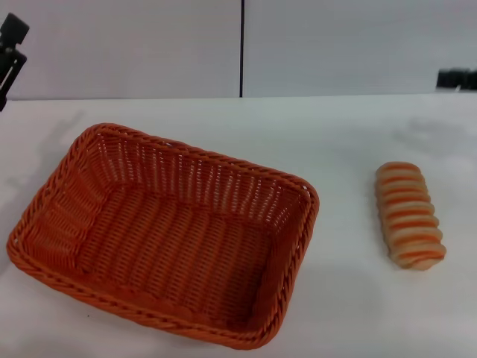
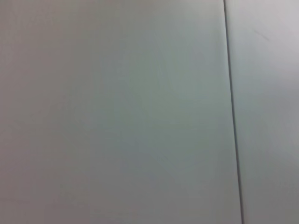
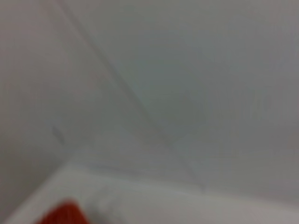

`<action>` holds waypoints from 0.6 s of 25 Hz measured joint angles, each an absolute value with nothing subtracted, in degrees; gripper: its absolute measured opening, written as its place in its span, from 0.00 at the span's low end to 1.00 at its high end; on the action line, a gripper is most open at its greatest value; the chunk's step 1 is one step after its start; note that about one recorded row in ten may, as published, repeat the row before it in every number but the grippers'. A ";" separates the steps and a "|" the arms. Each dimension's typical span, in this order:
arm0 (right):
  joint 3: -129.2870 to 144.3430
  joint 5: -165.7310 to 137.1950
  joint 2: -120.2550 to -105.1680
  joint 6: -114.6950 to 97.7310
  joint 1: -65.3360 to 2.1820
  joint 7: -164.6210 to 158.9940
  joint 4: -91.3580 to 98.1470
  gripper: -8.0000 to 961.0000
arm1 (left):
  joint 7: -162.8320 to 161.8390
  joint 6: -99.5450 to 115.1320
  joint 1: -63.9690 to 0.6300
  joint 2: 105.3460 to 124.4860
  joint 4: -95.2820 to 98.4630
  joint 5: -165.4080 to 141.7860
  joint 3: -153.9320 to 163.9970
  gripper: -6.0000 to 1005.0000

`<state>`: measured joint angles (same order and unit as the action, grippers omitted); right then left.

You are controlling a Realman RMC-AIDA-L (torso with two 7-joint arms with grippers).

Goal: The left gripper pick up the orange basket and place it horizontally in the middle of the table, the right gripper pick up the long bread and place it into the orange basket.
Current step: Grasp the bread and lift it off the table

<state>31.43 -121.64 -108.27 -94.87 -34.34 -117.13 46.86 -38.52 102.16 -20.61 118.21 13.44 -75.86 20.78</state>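
Only the head view shows the whole large orange woven wicker basket (image 1: 168, 235) sitting left of centre on the plain white bench (image 1: 350, 298), empty, with the ridged, orange-striped tan long bread (image 1: 409, 215) well apart on its right. The black left gripper (image 1: 10, 52) and black right gripper (image 1: 456, 78) sit at the far edges; whether either is wide or narrow I cannot tell. The left wrist view shows a grey wall; the right wrist view shows an orange corner (image 3: 63, 213).

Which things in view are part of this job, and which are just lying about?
Part of the job:
- orange basket, at the table's left, lying askew
- long bread, at the right, outside the basket
- table
- left claw, at the far left edge
- right claw, at the far right edge

Lying about:
- nothing; only the wall behind
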 joint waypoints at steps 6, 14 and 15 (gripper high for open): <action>33.05 -137.80 -106.82 -99.99 -41.51 -119.19 46.61 0.56 | -38.52 101.43 -21.86 118.14 13.36 -76.21 20.89 0.65; 36.71 -152.80 -107.43 -96.59 -46.10 -119.91 45.13 0.55 | -38.47 98.65 -22.28 118.11 13.36 -76.14 20.92 0.64; 36.72 -153.51 -107.63 -96.06 -46.34 -119.94 44.79 0.54 | -38.46 98.59 -22.37 118.13 13.36 -76.11 20.87 0.64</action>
